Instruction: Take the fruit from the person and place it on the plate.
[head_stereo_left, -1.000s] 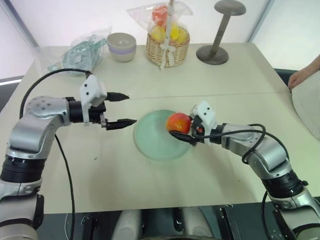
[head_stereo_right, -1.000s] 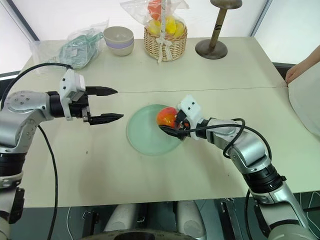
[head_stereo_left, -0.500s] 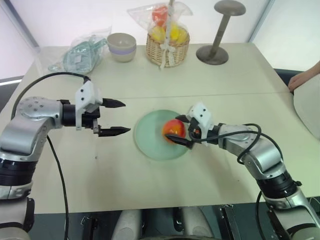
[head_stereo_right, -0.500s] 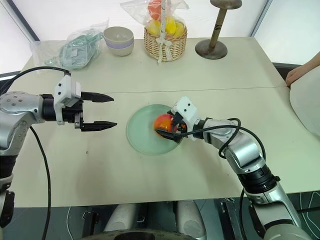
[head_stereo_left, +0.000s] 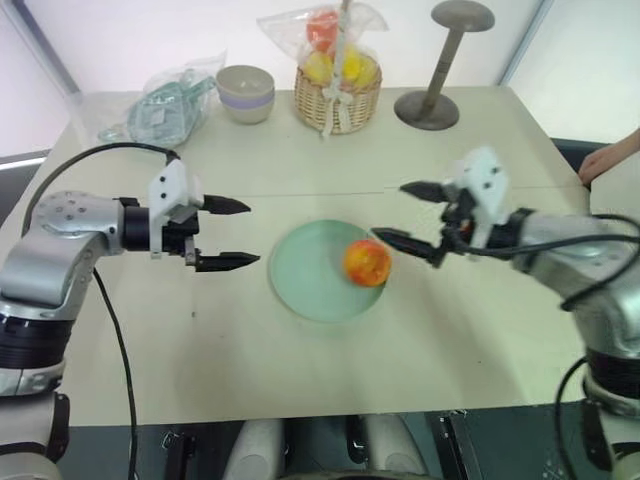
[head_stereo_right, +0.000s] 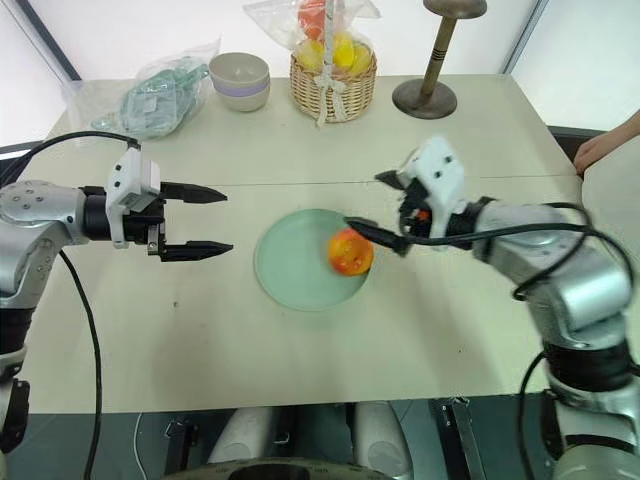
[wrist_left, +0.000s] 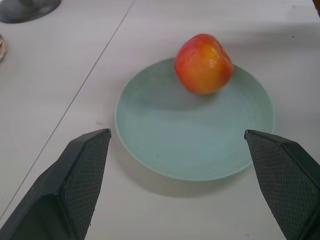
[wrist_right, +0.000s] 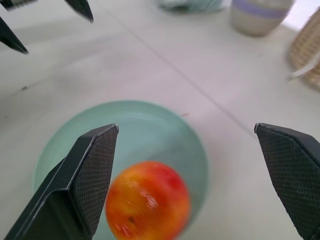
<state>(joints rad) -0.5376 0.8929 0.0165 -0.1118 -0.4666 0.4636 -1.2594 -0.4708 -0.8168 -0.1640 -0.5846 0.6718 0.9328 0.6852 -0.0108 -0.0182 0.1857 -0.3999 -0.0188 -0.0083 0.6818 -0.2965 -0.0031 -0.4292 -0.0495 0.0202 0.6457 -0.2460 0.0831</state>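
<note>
A wide cream table (head_stereo_left: 300, 380), with a thin seam running across its middle, and bright pale walls behind it. Along the far edge sit a crumpled clear bag (head_stereo_left: 165, 100) with something green inside, a small white-and-lilac bowl (head_stereo_left: 245, 93), a wicker basket (head_stereo_left: 338, 95) of cellophane-wrapped yellow and orange fruits, and a brown stand (head_stereo_left: 440, 60) on a round base. At the far right edge a person's hand (head_stereo_left: 608, 158) rests by the table corner, well apart from everything else.

Now the arms. The left arm reaches in from the left side, forearm roughly level, its left gripper (head_stereo_left: 228, 234) pointing across toward the plate (head_stereo_left: 300, 275) and hovering near the plate's left rim, above the table. The right arm comes in from the right, raised off the surface, and its right gripper (head_stereo_left: 415, 215) points back toward the left, just up and to the right of the plate.

Both sets of fingers are spread wide and there's nothing between either pair. The left one touches nothing; the right one hangs clear of the fruit.

And the fruit (head_stereo_left: 367, 263), red-orange with a yellow blush, sits on the mint-green plate, toward its right rim, untouched by either gripper.
</note>
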